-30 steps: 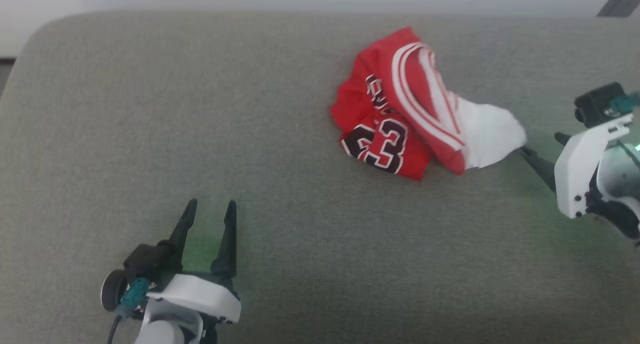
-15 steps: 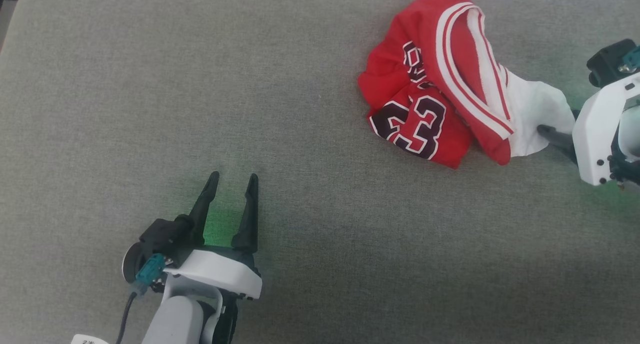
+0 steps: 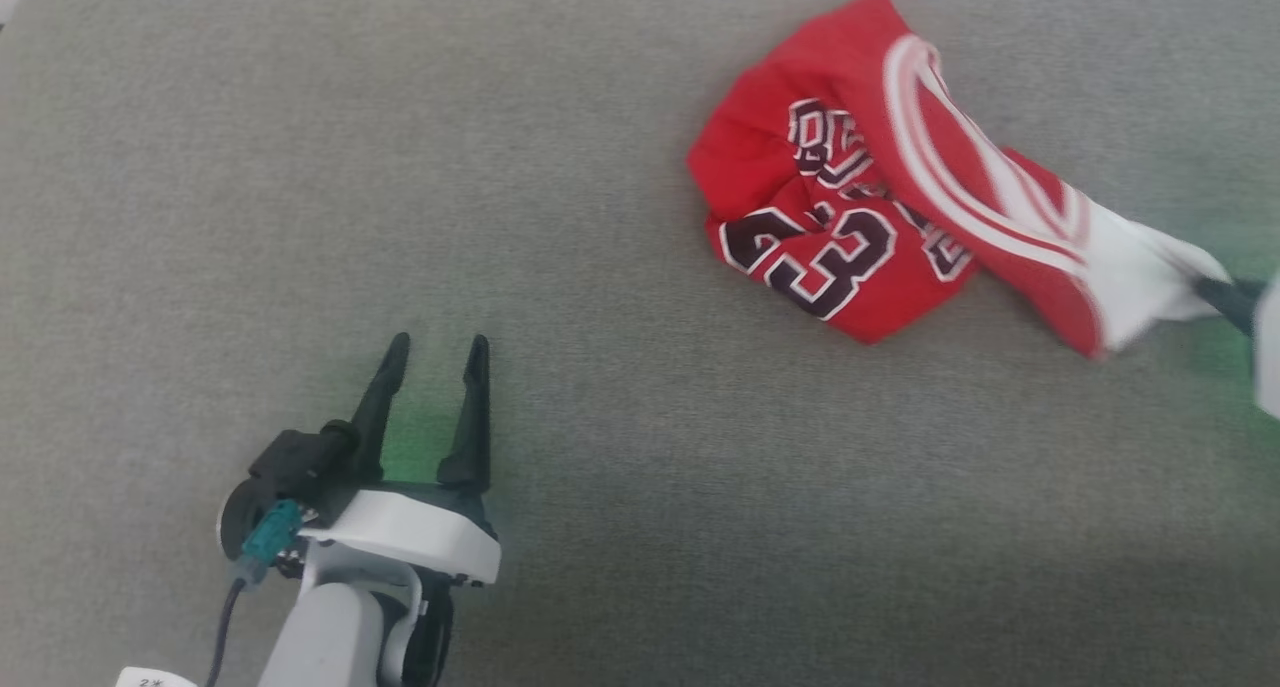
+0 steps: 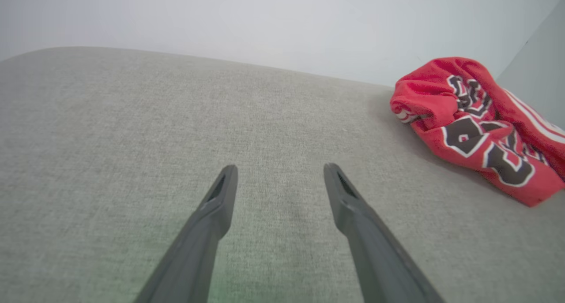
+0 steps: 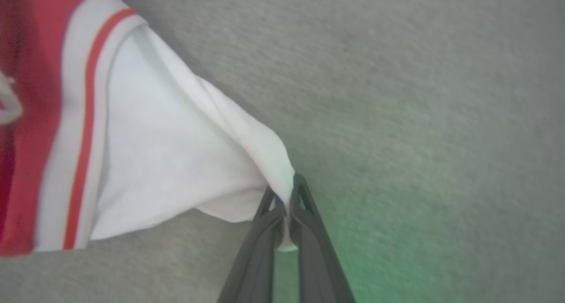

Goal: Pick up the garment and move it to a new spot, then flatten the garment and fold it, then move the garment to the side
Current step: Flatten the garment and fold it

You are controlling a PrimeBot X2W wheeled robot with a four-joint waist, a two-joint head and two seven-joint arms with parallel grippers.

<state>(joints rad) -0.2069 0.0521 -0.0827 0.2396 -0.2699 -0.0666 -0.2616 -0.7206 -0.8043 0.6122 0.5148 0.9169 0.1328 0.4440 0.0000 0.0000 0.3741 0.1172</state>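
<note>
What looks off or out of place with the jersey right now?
The garment lies bunched and twisted on the grey surface, its "23" creased. The right gripper pinches only the tip of its white section. Nothing looks torn.

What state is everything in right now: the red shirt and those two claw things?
garment: crumpled on the grey surface, its white corner stretched toward the right gripper.
right gripper: shut on the white corner.
left gripper: open, empty, apart from the garment.
</note>
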